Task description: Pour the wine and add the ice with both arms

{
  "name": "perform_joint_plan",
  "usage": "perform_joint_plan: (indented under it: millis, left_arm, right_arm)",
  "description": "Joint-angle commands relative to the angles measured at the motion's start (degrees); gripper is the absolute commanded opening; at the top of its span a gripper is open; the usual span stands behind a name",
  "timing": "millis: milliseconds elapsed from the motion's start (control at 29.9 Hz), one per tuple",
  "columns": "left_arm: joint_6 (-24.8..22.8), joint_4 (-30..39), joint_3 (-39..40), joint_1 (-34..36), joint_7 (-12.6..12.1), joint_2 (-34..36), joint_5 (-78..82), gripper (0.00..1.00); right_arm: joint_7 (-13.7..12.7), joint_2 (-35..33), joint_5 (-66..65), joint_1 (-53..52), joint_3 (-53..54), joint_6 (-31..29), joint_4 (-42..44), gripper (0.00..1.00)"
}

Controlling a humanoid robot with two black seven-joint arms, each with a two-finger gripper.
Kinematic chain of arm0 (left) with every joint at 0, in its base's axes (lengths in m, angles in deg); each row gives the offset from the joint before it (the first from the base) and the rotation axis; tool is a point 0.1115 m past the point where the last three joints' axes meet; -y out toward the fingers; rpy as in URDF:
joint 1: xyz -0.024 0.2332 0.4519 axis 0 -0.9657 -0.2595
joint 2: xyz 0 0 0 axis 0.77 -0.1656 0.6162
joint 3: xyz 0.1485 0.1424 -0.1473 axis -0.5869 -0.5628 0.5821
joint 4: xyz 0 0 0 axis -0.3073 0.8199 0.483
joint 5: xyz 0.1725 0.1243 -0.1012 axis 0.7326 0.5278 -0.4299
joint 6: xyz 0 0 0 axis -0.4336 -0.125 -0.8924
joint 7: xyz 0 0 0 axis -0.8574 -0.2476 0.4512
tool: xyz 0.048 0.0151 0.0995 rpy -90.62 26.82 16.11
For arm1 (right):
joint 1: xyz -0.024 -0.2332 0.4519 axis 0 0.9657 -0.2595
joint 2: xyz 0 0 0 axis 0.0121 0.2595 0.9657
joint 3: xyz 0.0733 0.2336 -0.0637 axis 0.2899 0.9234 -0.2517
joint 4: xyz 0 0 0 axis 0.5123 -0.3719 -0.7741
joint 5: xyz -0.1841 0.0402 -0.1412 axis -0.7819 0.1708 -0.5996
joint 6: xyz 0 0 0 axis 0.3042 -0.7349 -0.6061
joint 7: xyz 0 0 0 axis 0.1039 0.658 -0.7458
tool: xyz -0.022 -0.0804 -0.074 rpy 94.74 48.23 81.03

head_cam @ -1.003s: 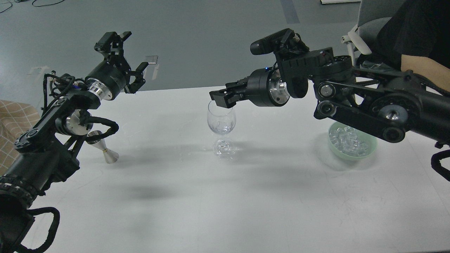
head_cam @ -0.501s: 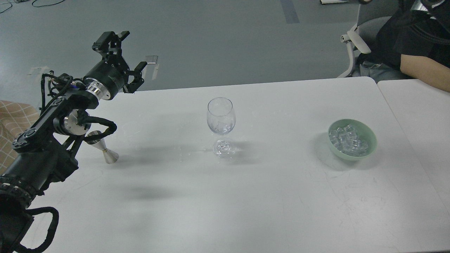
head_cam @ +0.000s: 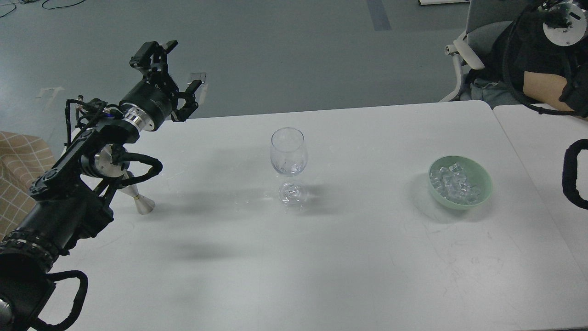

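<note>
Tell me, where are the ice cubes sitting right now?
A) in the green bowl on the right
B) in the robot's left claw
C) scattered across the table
A: the ice is heaped inside the pale green bowl, right of the stemmed glass; the left gripper is open and holds nothing.

Even, soft overhead light; the table (head_cam: 321,257) is bright without glare. Blurred shadows spread below my left gripper (head_cam: 177,78) and beside the glass (head_cam: 288,158). Focus is sharp, edges undistorted.
</note>
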Motion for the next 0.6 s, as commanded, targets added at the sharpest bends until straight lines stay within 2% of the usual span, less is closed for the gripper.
perform_joint_plan:
  millis: [0,67,134,167,234,334,468,568]
  left_arm:
    - [-0.9,-1.3,0.0,-0.1,0.1,-0.5,-3.4,0.98]
    - [-1.4,-2.3,0.7,-0.1,0.2,-1.6,-6.2,0.98]
    - [-2.9,-4.2,3.0,-0.1,1.0,-2.4,-8.9,0.98]
    - [-2.9,-4.3,3.0,-0.1,1.0,-2.4,-9.0,0.98]
    - [-5.3,-6.4,4.8,-0.5,2.1,-2.7,-10.1,0.98]
    - [-7.1,-6.9,6.8,-1.3,2.7,-3.5,-10.9,0.99]
    - [-7.1,-7.6,7.3,-1.4,2.9,-4.2,-11.4,0.99]
    - [-7.1,-10.8,8.0,-1.4,3.1,-4.7,-14.3,0.99]
  right_arm:
    - [3.4,3.0,8.8,4.4,0.1,0.0,1.2,1.0]
    - [4.3,5.1,14.2,7.2,0.1,0.0,1.2,1.0]
    - [6.4,7.3,19.3,10.1,0.2,0.0,1.2,1.0]
    - [6.4,7.3,19.3,10.1,0.2,0.0,1.2,1.0]
    - [9.1,9.2,21.7,12.4,0.9,0.0,1.2,1.0]
    - [10.8,10.9,22.0,15.0,3.1,0.0,1.2,1.0]
    - [10.8,12.4,22.0,17.0,5.5,0.0,1.2,1.0]
    - [10.9,13.8,22.0,18.6,7.4,0.0,1.3,1.0]
